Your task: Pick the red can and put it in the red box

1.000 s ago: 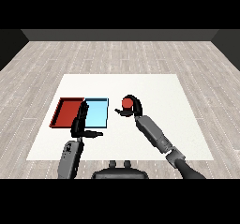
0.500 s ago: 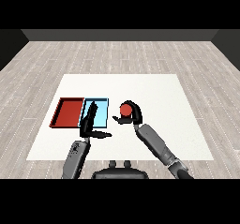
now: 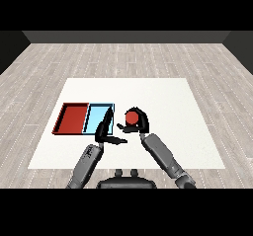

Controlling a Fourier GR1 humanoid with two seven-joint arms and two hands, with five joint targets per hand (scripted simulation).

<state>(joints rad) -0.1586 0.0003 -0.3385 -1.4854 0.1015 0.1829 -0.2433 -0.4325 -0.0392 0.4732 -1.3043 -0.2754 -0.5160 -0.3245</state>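
The red can (image 3: 131,116) is held in my right hand (image 3: 138,123), whose fingers and thumb curl round it, just right of the light blue tray (image 3: 97,118). The red tray (image 3: 72,119) lies to the left of the blue one, with nothing in it. My left hand (image 3: 105,131) hangs over the blue tray's near right corner with straight fingers and the thumb sticking out to the right, holding nothing. The two hands are close together, a small gap between them.
The two trays sit side by side on the left half of the white table (image 3: 168,106). Grey wooden floor surrounds the table. Both forearms come in from the bottom edge.
My right hand has carried the red can left, toward the blue tray. My left hand has moved right and forward, over the blue tray's right corner.
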